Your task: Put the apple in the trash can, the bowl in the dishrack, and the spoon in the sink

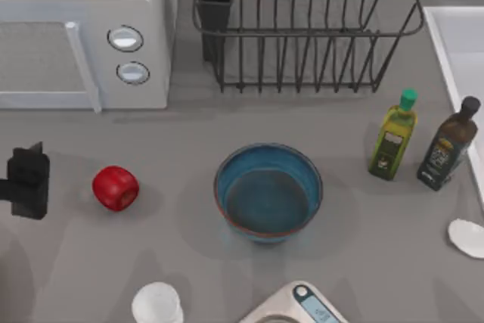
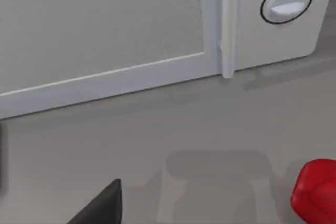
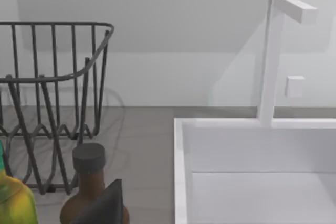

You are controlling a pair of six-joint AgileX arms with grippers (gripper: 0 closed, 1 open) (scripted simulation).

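The left end effector [image 1: 30, 181] is hovering low at the tabletop's [image 1: 151, 255] left edge; whether its fingers are spread cannot be told. The apple [image 1: 115, 187] is sitting just beside it, toward the bowl [image 1: 268, 192]. Glossy, rigid and round, the apple likely slips; gripping across its widest middle seems safest.

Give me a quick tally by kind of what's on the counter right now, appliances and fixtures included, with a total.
Apple: 1
Bowl: 1
Bottles: 2, green-capped and dark
Cup: 1
Spoon: 1
Scale: 1
Dishrack: 1
Microwave: 1
Sink: 1
Total: 10
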